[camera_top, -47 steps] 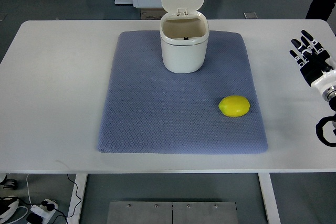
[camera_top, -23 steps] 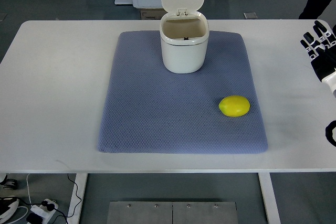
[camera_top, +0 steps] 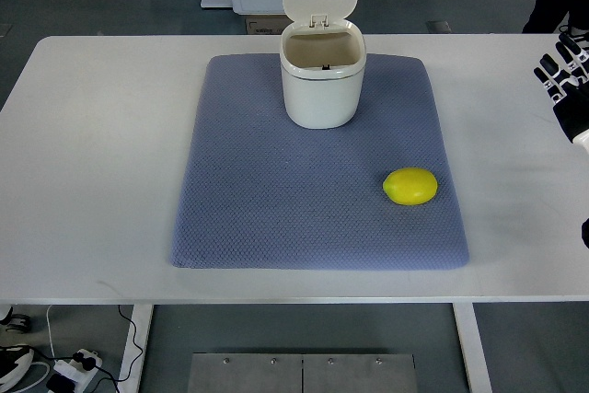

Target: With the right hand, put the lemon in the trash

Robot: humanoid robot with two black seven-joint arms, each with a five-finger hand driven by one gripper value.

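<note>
Nothing of my task is done yet: left to right, the white plastic trash bin [camera_top: 321, 80] stands lid-up at the far side of the grey-blue woven mat [camera_top: 276, 200], the yellow oval lemon [camera_top: 410, 186] lies untouched near-right, and my right hand [camera_top: 569, 80] hovers empty, fingers apart, at the right edge.

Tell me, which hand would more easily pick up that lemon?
The right, probably. The right hand shows at the picture's right edge, fingers spread and empty, and the lemon lies on the right part of the mat, on that side. No left hand is in view.
</note>
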